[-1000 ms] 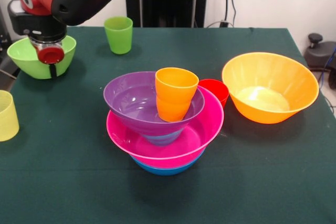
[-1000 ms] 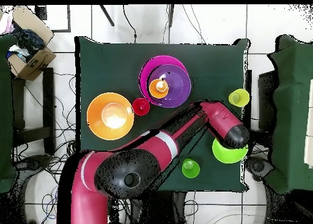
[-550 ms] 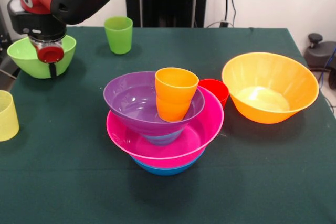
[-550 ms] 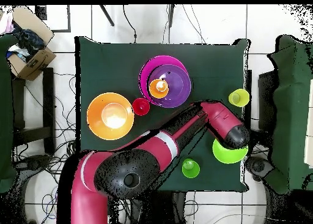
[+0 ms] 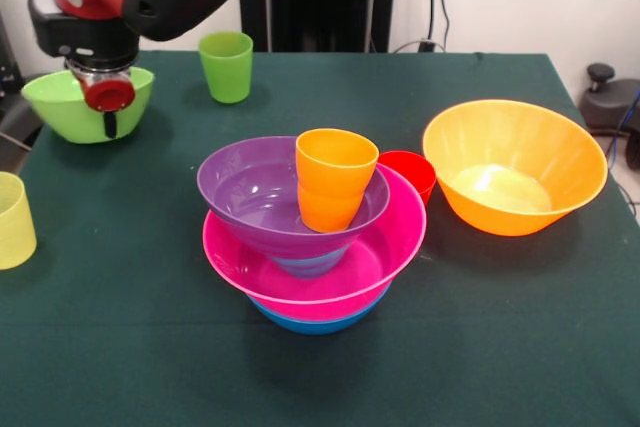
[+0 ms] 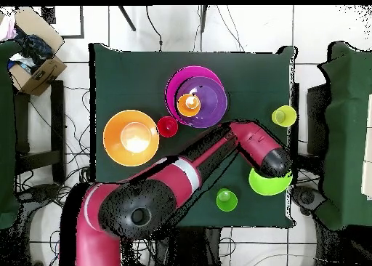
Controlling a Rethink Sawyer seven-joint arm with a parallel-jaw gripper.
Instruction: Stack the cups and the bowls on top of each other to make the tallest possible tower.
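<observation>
We take the tower (image 5: 312, 247) as our landmark: a blue bowl (image 5: 315, 319) at the bottom, the pink bowl (image 5: 330, 282) in it, the purple bowl (image 5: 250, 197) in that, and the orange cup (image 5: 333, 179) standing inside the purple one. The red cup (image 5: 412, 173) sits just behind it, touching the pink rim. The orange bowl (image 5: 513, 165) lies to its right, apart. Far to its back left, the gripper (image 5: 108, 107) holds the lime green bowl (image 5: 60, 107); its jaws are closed on it. The green cup (image 5: 226, 66) stands behind the tower, the pale yellow cup (image 5: 14, 219) to its left
</observation>
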